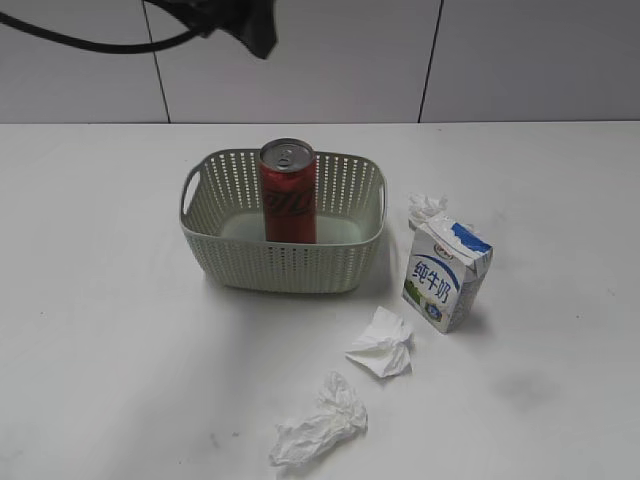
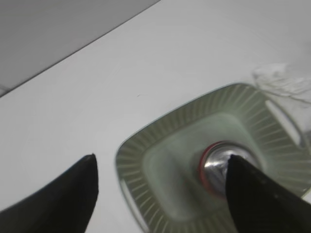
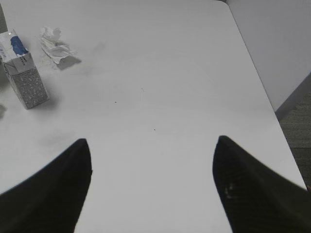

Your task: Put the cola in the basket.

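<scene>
The red cola can [image 1: 289, 196] stands upright inside the pale green basket [image 1: 230, 255], its silver top above the rim. In the left wrist view I look down on the can's top [image 2: 217, 164] and the basket [image 2: 146, 160]. My left gripper [image 2: 160, 170] is open and empty high above them; only a dark part of it shows at the top of the exterior view [image 1: 245, 25]. My right gripper [image 3: 151, 150] is open and empty over bare table; it does not show in the exterior view.
A blue-and-white milk carton [image 1: 446, 273] stands right of the basket and shows in the right wrist view [image 3: 23, 70]. Crumpled tissues lie behind the carton [image 1: 428, 207] and in front of the basket [image 1: 383, 343], [image 1: 318, 425]. The table's right edge [image 3: 257, 82] is near.
</scene>
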### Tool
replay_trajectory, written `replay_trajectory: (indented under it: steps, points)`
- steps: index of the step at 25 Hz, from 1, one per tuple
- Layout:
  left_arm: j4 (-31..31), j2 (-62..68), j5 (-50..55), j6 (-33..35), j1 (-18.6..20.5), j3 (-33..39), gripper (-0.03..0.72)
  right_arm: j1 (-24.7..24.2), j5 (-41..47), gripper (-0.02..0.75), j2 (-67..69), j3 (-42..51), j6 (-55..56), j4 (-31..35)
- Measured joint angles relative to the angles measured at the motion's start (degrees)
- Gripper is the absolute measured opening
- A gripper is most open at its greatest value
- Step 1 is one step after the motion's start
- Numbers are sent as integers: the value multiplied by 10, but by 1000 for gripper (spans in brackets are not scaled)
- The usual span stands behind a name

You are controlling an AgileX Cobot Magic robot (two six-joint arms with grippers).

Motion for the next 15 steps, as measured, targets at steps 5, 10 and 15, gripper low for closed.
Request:
replay_trajectory:
  steps: [5,10,15]
  points:
    - [45,-13,110,-25,81,-1,617,0,0,588,0,0,0,0]
    - [39,-14,125,-43,170,-1,596,0,0,588,0,0,0,0]
    - [9,-31,127,-48,237,16,593,0,0,588,0,0,0,0]
